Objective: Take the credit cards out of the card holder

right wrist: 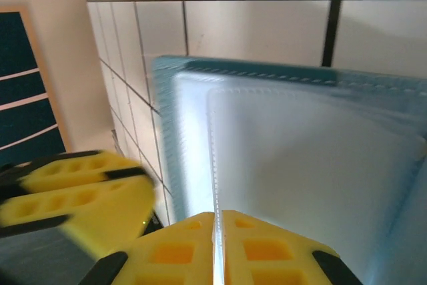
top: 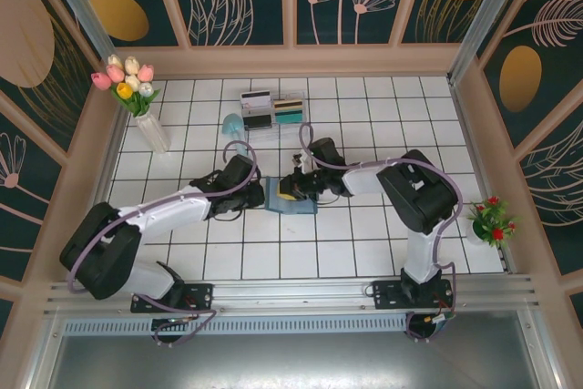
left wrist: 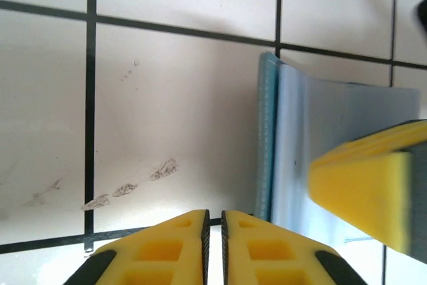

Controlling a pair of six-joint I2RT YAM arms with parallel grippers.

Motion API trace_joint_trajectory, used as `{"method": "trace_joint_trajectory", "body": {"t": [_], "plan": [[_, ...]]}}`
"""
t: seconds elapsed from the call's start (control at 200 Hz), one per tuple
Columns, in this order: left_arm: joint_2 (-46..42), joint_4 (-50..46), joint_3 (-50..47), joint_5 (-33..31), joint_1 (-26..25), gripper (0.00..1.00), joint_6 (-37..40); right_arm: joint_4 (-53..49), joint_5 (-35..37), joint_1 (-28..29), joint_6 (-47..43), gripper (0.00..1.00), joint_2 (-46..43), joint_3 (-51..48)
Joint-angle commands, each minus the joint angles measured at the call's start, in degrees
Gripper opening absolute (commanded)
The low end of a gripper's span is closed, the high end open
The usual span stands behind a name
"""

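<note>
Right wrist view had the card holder point(right wrist: 300, 165) lying open on the counter point(right wrist: 253, 25), its pale blue-grey inside facing up and a dark-teal stitched border along one edge. The right gripper point(right wrist: 215, 217) had its jaws clenched on a thin pale edge of the card holder's inside; whether that edge was a slot leaf or a card could not be told. Left wrist view had the left gripper point(left wrist: 213, 215) with its jaws pressed nearly together and nothing between them, over bare white tile just beside the card holder's edge. Its yellow fingers point(right wrist: 80, 195) appeared blurred in the right wrist view, close beside the card holder. Top external view placed the card holder near the middle of the counter, between the two grippers, the left arm reaching in from the near left and the right arm from the near right. Farther back, well apart from the card holder, a clear box point(top: 271, 109) held credit cards point(top: 290, 110) in its two compartments. A vase of tulips point(top: 137, 102) stood at the far left, and a small red-flowered plant point(top: 492, 220) at the near right.
</note>
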Motion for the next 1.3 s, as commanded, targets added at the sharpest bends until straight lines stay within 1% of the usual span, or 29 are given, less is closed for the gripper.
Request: {"method": "trace_joint_trajectory", "body": {"t": [0.0, 0.105, 0.185, 0.325, 0.435, 0.49, 0.641, 0.726, 0.811, 0.856, 0.896, 1.121, 1.196, 1.291], "plan": [[-3.1, 0.9, -1.5, 0.3, 0.2, 0.14, -1.5, -2.0, 2.1, 0.6, -1.1, 0.13, 1.2, 2.3], [-3.7, 7.2, -2.4, 5.4, 0.3, 0.11, -1.4, -6.3, 4.6, 0.8, -2.9, 0.11, 1.9, 3.4], [-2.5, 11.0, -2.2, 9.1, 0.2, 0.09, -1.7, -7.1, 5.2, 0.8, -3.3, 0.1, 2.2, 3.5], [0.7, 14.8, -2.0, 12.8, 0.2, 0.05, -2.6, -7.3, 5.8, 1.0, -3.4, 0.11, 1.5, 4.2], [3.6, 16.0, -2.0, 14.3, 0.1, 0.0, -2.9, -8.7, 7.4, 1.0, -3.8, 0.13, 0.3, 5.0], [5.0, 16.3, -1.9, 15.3, 0.0, 0.0, -2.8, -9.2, 8.0, 0.9, -3.8, 0.13, -0.4, 5.1], [7.4, 14.0, -1.6, 13.2, 0.0, 0.0, -2.3, -10.0, 10.0, 0.0, -3.3, 0.13, -4.4, 3.7], [8.1, 13.0, -1.6, 12.1, 0.0, 0.0, -1.9, -12.4, 12.6, -0.5, -4.0, 0.14, -7.3, 2.9], [9.1, 12.4, -1.5, 11.6, 0.0, 0.0, -1.5, -16.7, 16.0, -1.0, -5.2, 0.17, -9.6, 2.0], [9.5, 12.0, -1.3, 11.3, 0.0, 0.0, -1.2, -19.0, 17.2, -1.3, -5.5, 0.22, -10.5, 1.6], [9.7, 11.7, -1.1, 11.0, 0.0, 0.0, -1.1, -21.0, 18.1, -1.8, -5.7, 0.23, -10.9, 1.2], [10.9, 9.9, -0.1, 9.5, 0.0, 0.0, -0.4, -27.7, 24.9, -3.4, -5.8, 0.34, -13.4, -1.1], [11.0, 9.7, -0.1, 9.2, 0.0, 0.0, -0.3, -28.0, 25.4, -3.7, -5.7, 0.37, -13.5, -1.6], [11.2, 9.4, 0.0, 9.0, 0.0, 0.0, -0.2, -26.6, 23.6, -3.7, -5.5, 0.39, -13.1, -2.1]]}}
